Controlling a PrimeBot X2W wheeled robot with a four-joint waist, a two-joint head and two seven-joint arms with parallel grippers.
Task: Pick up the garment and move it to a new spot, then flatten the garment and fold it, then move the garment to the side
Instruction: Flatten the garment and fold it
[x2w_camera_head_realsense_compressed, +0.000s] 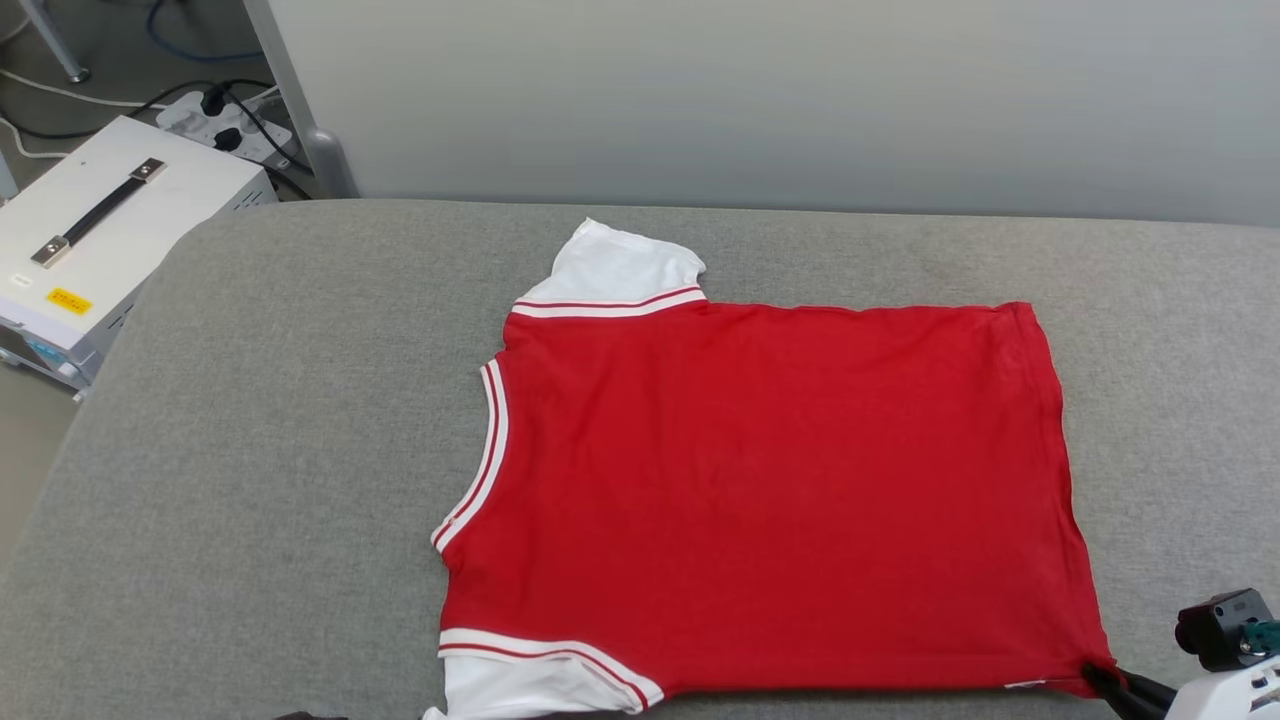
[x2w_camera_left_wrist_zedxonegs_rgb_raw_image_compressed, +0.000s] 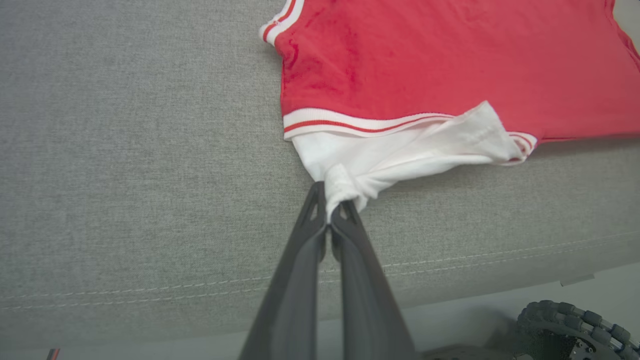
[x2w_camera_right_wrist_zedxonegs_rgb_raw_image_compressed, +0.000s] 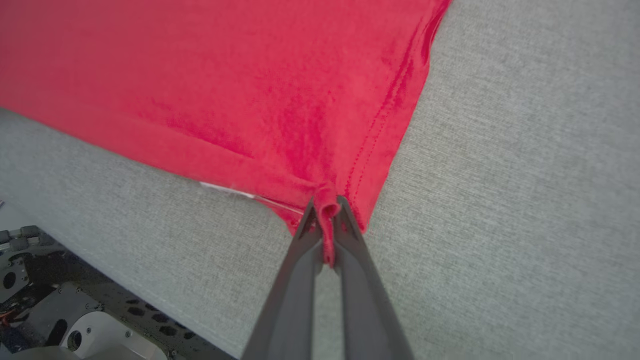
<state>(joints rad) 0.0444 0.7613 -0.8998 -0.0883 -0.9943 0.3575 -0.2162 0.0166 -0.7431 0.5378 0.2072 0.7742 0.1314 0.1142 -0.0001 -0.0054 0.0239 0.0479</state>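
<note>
The garment, a red T-shirt with white sleeves and striped trim, lies spread flat on the grey padded table, collar to the left and hem to the right. In the left wrist view my left gripper is shut on the near white sleeve, bunching its edge. The right wrist view has my right gripper shut on a pinch of the garment at its near hem corner. In the head view the right gripper shows at the lower right, at that same corner.
A white case with a black handle stands on the floor left of the table, with a power strip and cables behind it. A grey wall runs behind the table. The robot's base lies below the near edge.
</note>
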